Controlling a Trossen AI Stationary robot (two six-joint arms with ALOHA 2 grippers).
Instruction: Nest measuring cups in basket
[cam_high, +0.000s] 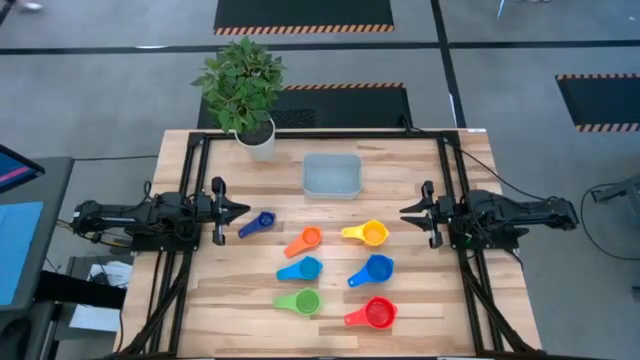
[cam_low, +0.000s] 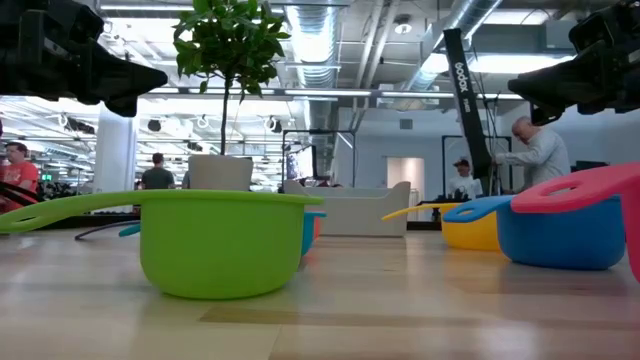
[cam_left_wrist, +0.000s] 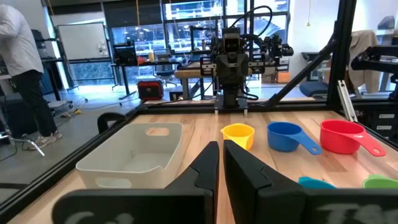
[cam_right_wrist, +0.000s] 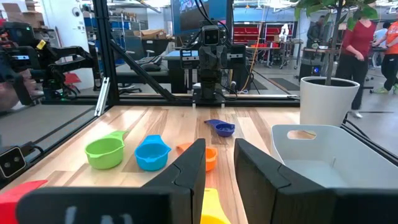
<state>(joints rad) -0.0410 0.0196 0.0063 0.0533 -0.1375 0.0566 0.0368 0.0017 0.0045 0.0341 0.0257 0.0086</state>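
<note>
Left claw (cam_high: 243, 209) pinched closed, empty, parked at left edge of surface (cam_high: 420, 300), just beside dark blue cup (cam_high: 259, 223). Right claw (cam_high: 405, 213) parted, holding nothing, parked at right edge near yellow cup (cam_high: 368, 233). Basket (cam_high: 332, 175) empty at far centre, near white plant pot (cam_high: 257, 138). Orange (cam_high: 305, 240), light blue (cam_high: 301, 269), blue (cam_high: 374, 269), green (cam_high: 299, 300), red (cam_high: 373, 314) cups loose on surface, all outside basket.
</note>
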